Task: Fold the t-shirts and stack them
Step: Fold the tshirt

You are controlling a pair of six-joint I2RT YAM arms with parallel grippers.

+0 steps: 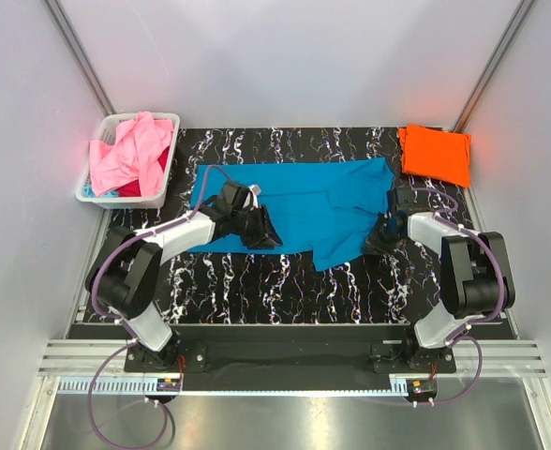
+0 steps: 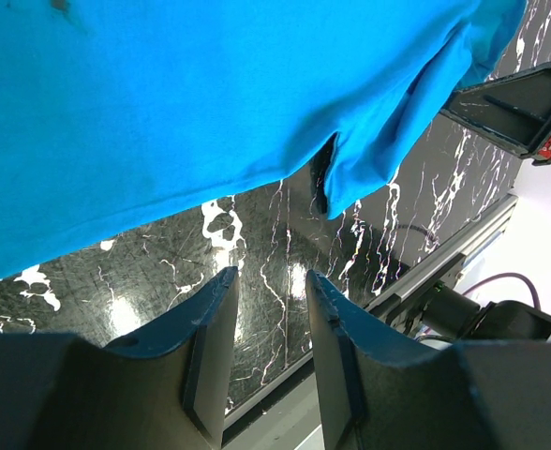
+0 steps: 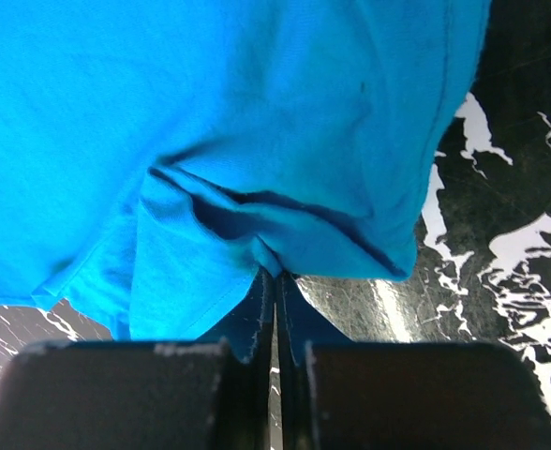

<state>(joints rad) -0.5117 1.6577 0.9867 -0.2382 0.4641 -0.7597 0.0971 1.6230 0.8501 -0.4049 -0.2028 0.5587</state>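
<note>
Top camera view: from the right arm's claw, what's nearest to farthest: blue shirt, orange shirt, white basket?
1. blue t-shirt, its right edge pinched in the right gripper.
2. orange t-shirt, far right corner.
3. white basket, far left corner.

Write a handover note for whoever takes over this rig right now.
Left gripper: open, empty, above the table by the near edge of the teal t-shirt.
Right gripper: shut, seemingly pinching that shirt's right edge.
Done: orange t-shirt folded at the far right corner.
To do: fold the teal one, spread mid-table; pink t-shirt and red t-shirt wait in the basket.
</note>
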